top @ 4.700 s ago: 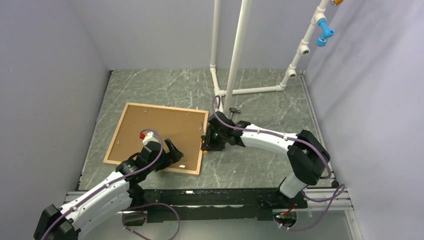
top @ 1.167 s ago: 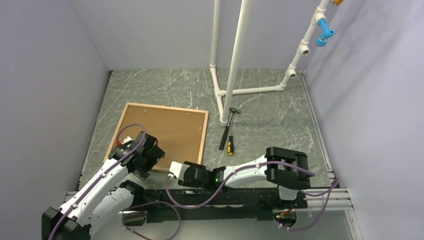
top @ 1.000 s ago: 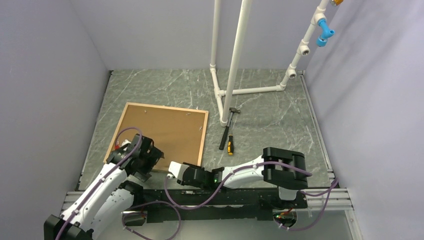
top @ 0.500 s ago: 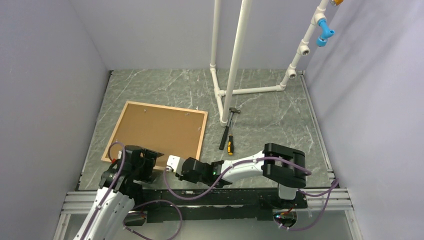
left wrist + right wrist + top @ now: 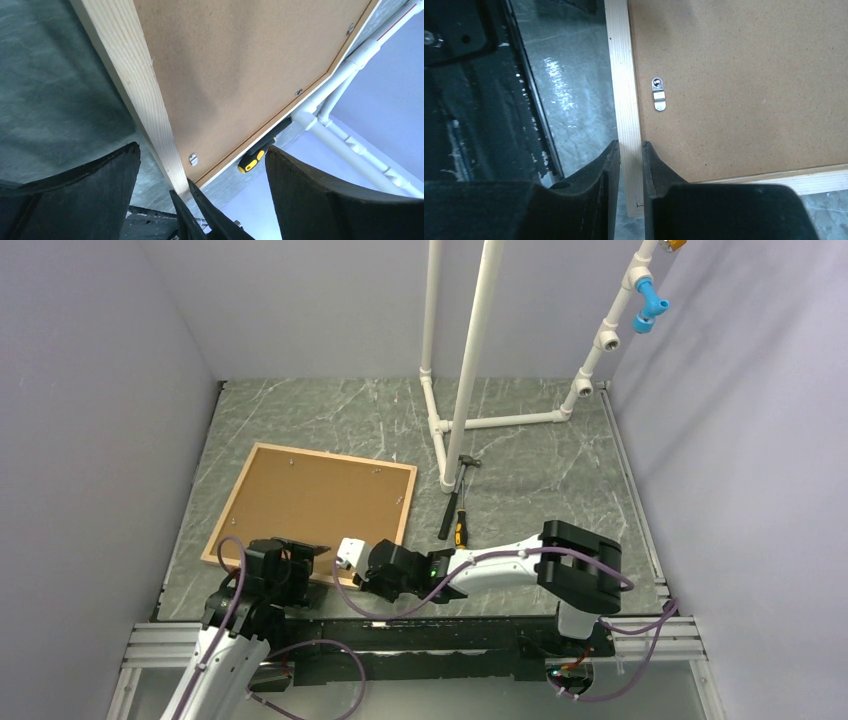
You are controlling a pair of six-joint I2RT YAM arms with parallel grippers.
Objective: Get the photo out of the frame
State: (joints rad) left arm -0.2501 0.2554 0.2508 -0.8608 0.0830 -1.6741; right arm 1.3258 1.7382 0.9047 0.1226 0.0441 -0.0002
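Observation:
The frame (image 5: pixel 230 502) of light wood lies face down at the table's left, its brown backing board (image 5: pixel 310 505) up. The photo is hidden under the board. My right gripper (image 5: pixel 370 567) is shut on the frame's near moulding close to the near right corner; in the right wrist view the fingers (image 5: pixel 611 160) clamp the wooden strip (image 5: pixel 621 75) beside a metal tab (image 5: pixel 659 96). My left gripper (image 5: pixel 298 562) is open just left of it at the near edge. In the left wrist view it (image 5: pixel 200 170) straddles the moulding (image 5: pixel 135 90) without touching.
A hammer (image 5: pixel 452 495) and a yellow-handled screwdriver (image 5: pixel 460 530) lie right of the frame. A white pipe stand (image 5: pixel 470 360) rises at the back. Grey walls close in left and right. A black rail (image 5: pixel 450 625) runs along the near edge.
My right arm swung from the frame's right side to its near edge and closed on the moulding. My left arm drew back off the board to the near edge.

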